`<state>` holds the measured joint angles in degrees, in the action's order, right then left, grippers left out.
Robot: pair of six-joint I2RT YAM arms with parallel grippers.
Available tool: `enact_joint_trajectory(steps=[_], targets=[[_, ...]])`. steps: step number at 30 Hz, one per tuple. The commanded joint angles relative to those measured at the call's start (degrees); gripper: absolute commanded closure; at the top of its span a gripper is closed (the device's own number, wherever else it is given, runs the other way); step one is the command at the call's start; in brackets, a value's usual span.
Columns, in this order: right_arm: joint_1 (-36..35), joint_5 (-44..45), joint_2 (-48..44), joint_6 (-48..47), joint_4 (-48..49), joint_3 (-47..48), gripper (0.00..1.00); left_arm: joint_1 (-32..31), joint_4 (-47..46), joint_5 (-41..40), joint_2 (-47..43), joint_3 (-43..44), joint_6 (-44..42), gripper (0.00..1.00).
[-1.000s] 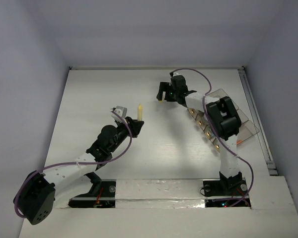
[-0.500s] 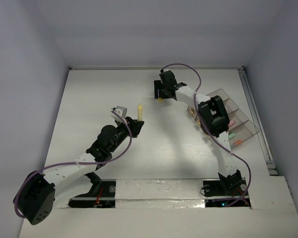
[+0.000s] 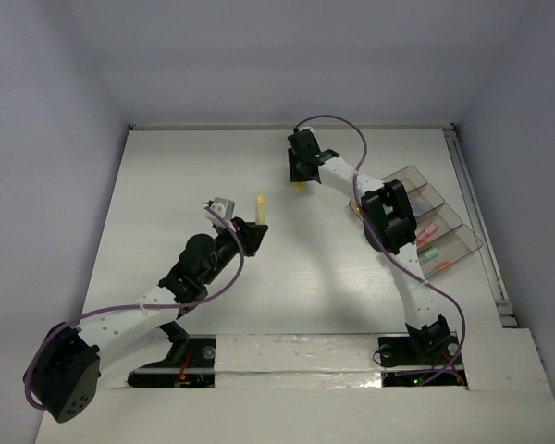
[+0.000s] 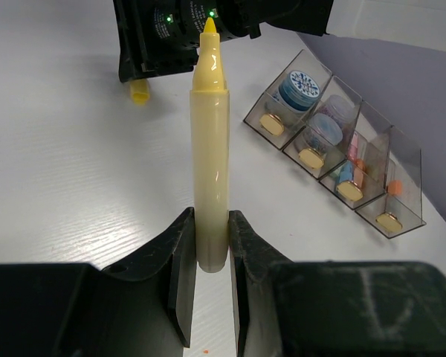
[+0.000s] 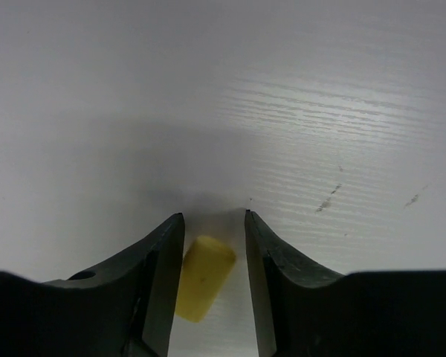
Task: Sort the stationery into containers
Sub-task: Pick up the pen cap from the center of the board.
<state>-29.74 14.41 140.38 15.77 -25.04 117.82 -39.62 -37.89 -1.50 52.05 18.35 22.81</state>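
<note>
My left gripper (image 3: 251,233) is shut on a pale yellow pen (image 3: 259,209) and holds it upright, tip up, above the table's middle. In the left wrist view the pen (image 4: 210,149) stands pinched at its base between both fingers. My right gripper (image 3: 299,178) is at the far middle of the table, down over a small yellow eraser (image 3: 299,186). In the right wrist view the eraser (image 5: 203,277) lies on the table between the open jaws, close against the left finger (image 5: 163,260). The smoky-brown organiser tray (image 3: 467,242) stands at the right.
The tray (image 4: 405,160) holds blue-white tubs (image 4: 299,88) in its far compartments and pink, orange and green items in the nearer ones. The yellow eraser (image 4: 139,91) also shows under the right gripper in the left wrist view. The right arm (image 3: 388,217) partly covers the tray.
My right arm has swung left and away from the tray, uncovering more of it, and its gripper now straddles the yellow eraser. The left arm and pen have not moved.
</note>
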Motion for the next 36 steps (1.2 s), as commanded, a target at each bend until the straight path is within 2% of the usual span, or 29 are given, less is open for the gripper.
enact_joint_trajectory(steps=[1, 6, 8, 10, 11, 12, 15, 21, 24, 29, 32, 36], targets=[[-0.32, 0.79, 2.54, -0.56, -5.47, -2.24, 0.57, 0.33, -2.63, 0.71, -1.25, 0.90, 0.13, 1.00], [-0.32, 0.61, 0.96, -0.21, -4.23, -4.00, 0.72, 0.33, -2.72, 0.88, -0.46, 1.07, 0.13, 1.00], [-0.32, -0.08, -0.18, 0.49, -2.05, -6.19, 0.72, 0.33, -2.72, 0.97, -0.20, 1.16, 0.13, 1.00], [-0.32, -1.22, -1.59, 0.66, -0.90, -7.25, 0.60, 0.33, -2.80, 0.97, 0.24, 1.25, 0.22, 1.00], [-0.32, -1.75, -1.94, 0.40, 0.24, -7.95, 0.51, 0.33, -2.80, 0.97, 0.42, 1.25, 0.31, 1.00], [-0.32, -2.37, -2.30, 0.23, 0.69, -8.22, 0.37, 0.33, -2.80, 0.97, 0.42, 1.25, 0.22, 1.00], [-0.32, -2.29, -3.70, -0.39, 2.62, -9.27, 0.23, 0.33, -2.89, 0.97, 0.24, 1.25, 0.22, 1.00], [-0.32, -3.51, -9.06, 0.22, 7.89, -12.34, 0.21, 0.33, -2.80, 1.06, -0.02, 1.16, 0.31, 1.00], [-0.32, -4.48, -13.10, 0.84, 10.97, -15.95, 0.16, 0.33, -2.72, 1.06, -0.11, 1.16, 0.39, 1.00], [-0.32, -3.69, -18.81, 4.08, 13.42, -24.45, 0.15, 0.33, -2.72, 1.14, -0.37, 1.16, 0.40, 1.00], [-0.32, -9.65, -21.19, 6.80, 16.67, -29.38, 0.15, 0.33, -2.98, 1.23, -0.28, 1.07, 0.48, 1.00], [-0.85, -13.97, -19.97, 8.31, 18.27, -29.76, 0.14, 0.33, -2.98, 1.23, -0.02, 1.16, 0.57, 1.00]])
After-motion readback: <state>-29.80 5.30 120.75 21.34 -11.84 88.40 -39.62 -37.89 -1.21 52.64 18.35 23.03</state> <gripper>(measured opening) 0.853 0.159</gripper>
